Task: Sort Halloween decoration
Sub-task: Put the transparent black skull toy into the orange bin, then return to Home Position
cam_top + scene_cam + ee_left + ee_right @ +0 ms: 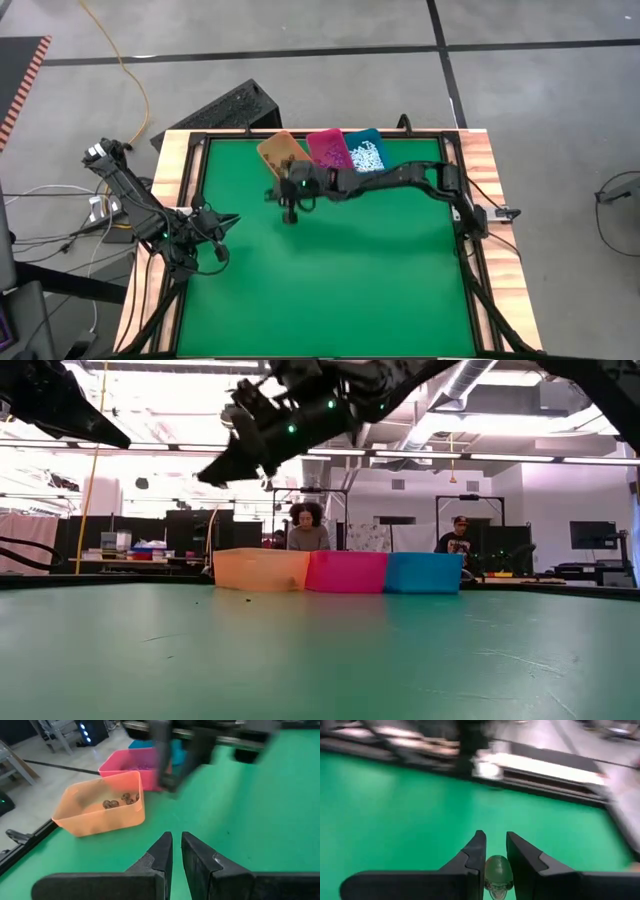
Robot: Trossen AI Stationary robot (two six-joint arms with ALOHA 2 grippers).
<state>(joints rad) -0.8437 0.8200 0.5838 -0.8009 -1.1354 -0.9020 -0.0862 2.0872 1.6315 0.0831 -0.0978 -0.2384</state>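
- Here, at the left edge of the green table (330, 290), we see the left gripper (228, 222) waiting; its jaws stand narrow, with nothing between them.
- Next, the right gripper (493, 855) hangs above the mat, near the orange bin (281, 152), with jaws closed on a small greenish decoration piece (498, 872).
- Dark pieces (120, 801) lie in the orange bin, and white pieces (367, 155) in the teal bin (366, 137); the pink bin (329, 148) is between them.
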